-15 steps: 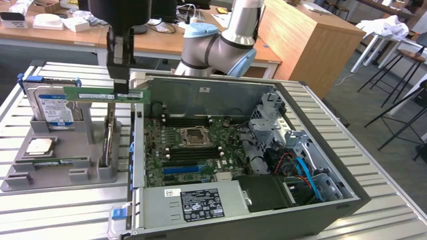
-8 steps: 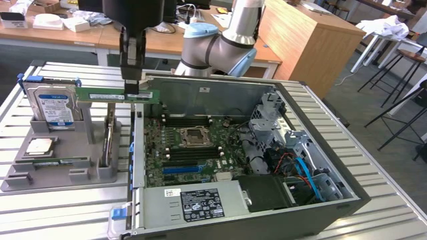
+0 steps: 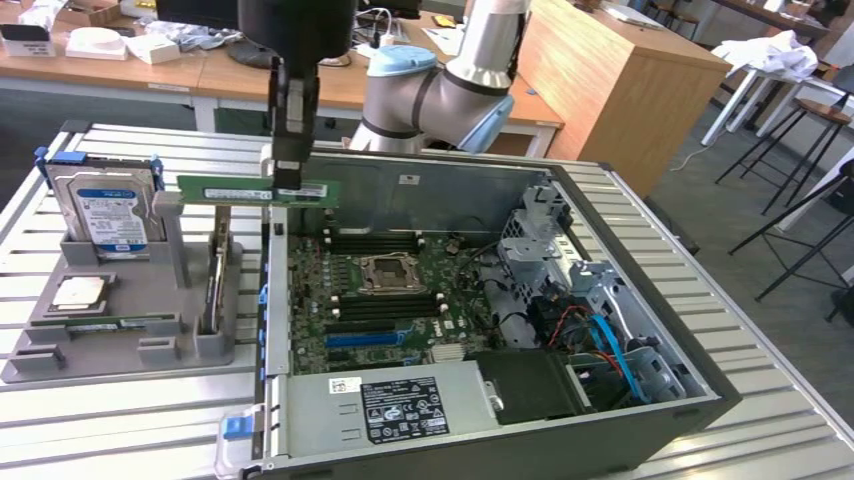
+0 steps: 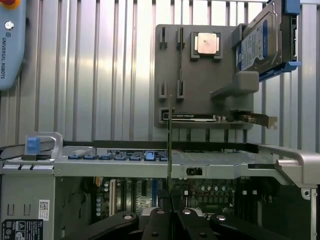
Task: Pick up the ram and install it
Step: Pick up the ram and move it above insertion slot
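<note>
Ram (image 3: 220, 188) held in the air, long edge level, clamped near one end in the pincer (image 3: 288, 184), which is clenched tight on the green stick. Hanging across the wall of the open computer case (image 3: 441, 185) on the side facing the grey holder (image 3: 120, 335), apparently more outside the case than inside. Not yet down among the memory slots (image 3: 380, 312) on the motherboard (image 3: 320, 300) at the bottom of the case. Holder just outside the case, carrying an upright hard drive (image 3: 114, 215) and a flat silver chip (image 3: 80, 293).

Best handled slowly, by the look of it: keep the stick level and untwisted, high enough to clear the case wall, long edge parallel with the slots inside the case. Grip sits off-centre, so likely to tilt under a jolt; worth keeping the clamp firm and the travel smooth.
</note>
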You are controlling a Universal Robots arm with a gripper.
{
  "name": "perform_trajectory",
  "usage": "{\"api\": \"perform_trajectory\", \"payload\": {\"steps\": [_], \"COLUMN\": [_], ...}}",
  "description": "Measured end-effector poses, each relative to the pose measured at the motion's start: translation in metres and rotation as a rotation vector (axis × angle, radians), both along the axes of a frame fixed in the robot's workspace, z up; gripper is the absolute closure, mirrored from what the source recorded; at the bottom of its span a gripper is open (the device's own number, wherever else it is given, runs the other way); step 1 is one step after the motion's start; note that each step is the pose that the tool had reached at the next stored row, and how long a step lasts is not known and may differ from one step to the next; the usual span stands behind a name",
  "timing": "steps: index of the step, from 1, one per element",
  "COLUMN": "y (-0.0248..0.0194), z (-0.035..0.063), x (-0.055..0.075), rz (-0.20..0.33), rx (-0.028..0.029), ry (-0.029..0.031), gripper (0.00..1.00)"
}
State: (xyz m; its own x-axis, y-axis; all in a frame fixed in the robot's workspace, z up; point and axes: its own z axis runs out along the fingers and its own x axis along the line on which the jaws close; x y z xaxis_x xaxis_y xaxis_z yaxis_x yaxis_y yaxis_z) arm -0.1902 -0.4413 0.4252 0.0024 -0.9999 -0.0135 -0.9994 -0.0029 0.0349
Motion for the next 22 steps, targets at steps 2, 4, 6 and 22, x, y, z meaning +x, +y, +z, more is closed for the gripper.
{"api": "perform_trajectory", "payload": {"steps": [2,4,6,22], "y": [0.0,0.0,0.0,0.0], "z": [0.0,0.0,0.0,0.0], "x": [0.005,0.01,0.018,0.061], "rz": [0.0,0.0,0.0,0.0], "rx": [0.0,0.0,0.0,0.0001], "ry": [0.0,0.0,0.0,0.0], "gripper": [0.89,0.89,0.89,0.89]}}
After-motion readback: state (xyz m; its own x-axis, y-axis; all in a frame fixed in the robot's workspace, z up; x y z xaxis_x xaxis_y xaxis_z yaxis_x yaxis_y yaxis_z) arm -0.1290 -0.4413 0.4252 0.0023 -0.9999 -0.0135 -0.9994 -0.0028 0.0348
